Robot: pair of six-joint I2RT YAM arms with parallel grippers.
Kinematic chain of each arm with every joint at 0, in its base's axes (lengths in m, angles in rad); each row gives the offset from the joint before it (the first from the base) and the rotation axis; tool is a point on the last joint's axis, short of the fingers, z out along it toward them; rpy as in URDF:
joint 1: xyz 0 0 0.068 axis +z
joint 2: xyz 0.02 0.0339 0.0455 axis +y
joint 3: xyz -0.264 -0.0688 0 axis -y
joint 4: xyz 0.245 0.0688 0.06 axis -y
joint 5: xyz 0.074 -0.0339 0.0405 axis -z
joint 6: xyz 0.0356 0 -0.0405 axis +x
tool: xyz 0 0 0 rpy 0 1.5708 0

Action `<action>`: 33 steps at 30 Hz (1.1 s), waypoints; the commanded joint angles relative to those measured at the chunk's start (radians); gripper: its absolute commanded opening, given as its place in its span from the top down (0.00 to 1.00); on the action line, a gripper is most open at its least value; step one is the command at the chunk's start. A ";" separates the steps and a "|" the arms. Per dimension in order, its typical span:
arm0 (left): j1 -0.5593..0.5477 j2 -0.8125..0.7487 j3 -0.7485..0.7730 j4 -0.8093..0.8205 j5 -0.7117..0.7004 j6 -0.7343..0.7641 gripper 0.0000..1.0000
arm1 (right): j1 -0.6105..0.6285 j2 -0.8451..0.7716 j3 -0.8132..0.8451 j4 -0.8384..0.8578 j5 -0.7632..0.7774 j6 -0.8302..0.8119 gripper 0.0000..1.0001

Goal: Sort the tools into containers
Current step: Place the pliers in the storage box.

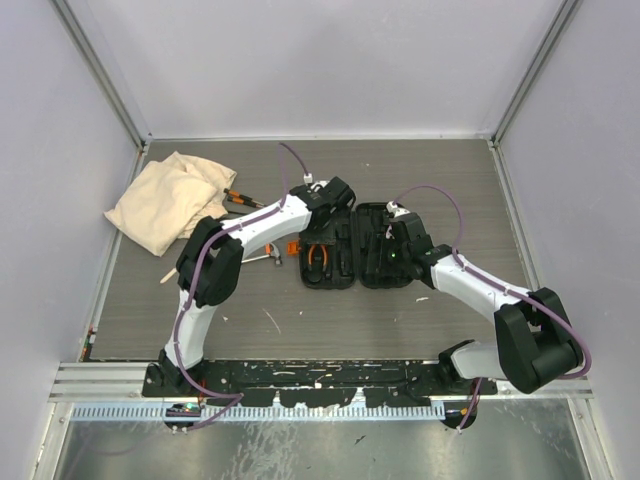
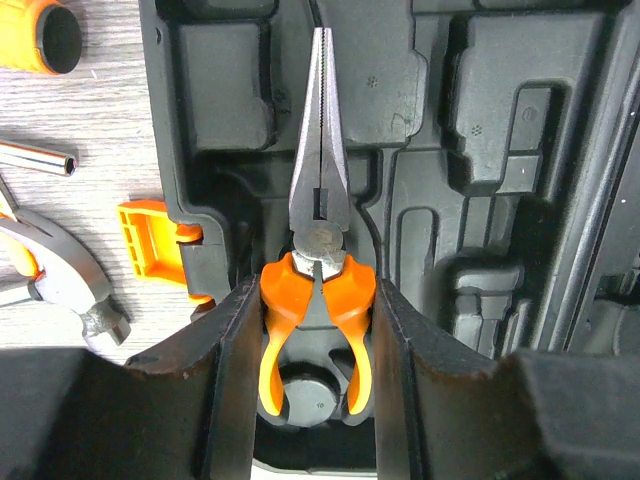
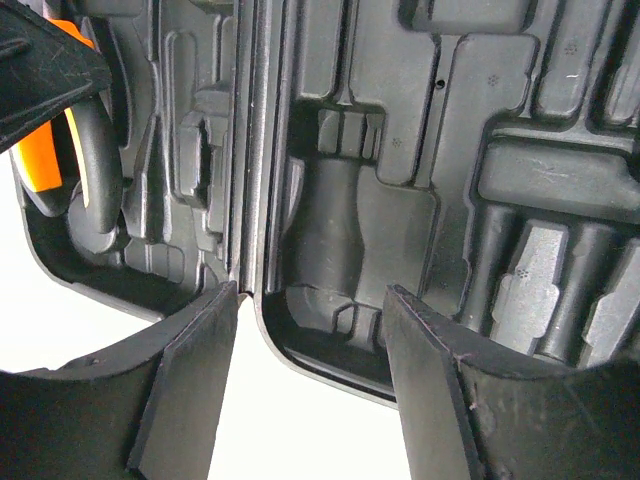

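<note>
The pliers [image 2: 318, 240], needle-nosed with orange grips, lie in a moulded recess in the left half of the open black case [image 2: 500, 150], nose pointing away from my left wrist camera and closed to a thin line. My left gripper [image 2: 316, 300] straddles the grips, one finger [image 2: 235, 340] against each outer side, clamped on the pliers as they sit in the recess. Just outside the case's left wall I see its orange latch [image 2: 148, 250], then the hammer [image 2: 75, 285] on the table [image 1: 400, 170], a steel shaft [image 2: 35, 157] and an orange screwdriver handle [image 2: 45, 35]. My right gripper [image 3: 312, 295] sits over the near rim of the case's right half, jaws well apart; I cannot tell if they touch the plastic. A crumpled cloth [image 1: 165, 205] lies far left.
</note>
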 commanded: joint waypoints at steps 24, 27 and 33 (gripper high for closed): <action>0.033 0.053 0.097 0.026 -0.016 -0.042 0.73 | 0.003 -0.010 -0.010 0.035 0.001 0.001 0.35; 0.033 0.042 0.085 0.027 -0.018 -0.041 0.61 | 0.003 -0.010 -0.010 0.036 -0.002 0.001 0.35; 0.034 -0.006 0.067 0.027 -0.022 -0.035 0.44 | 0.003 -0.007 -0.005 0.036 -0.002 -0.003 0.35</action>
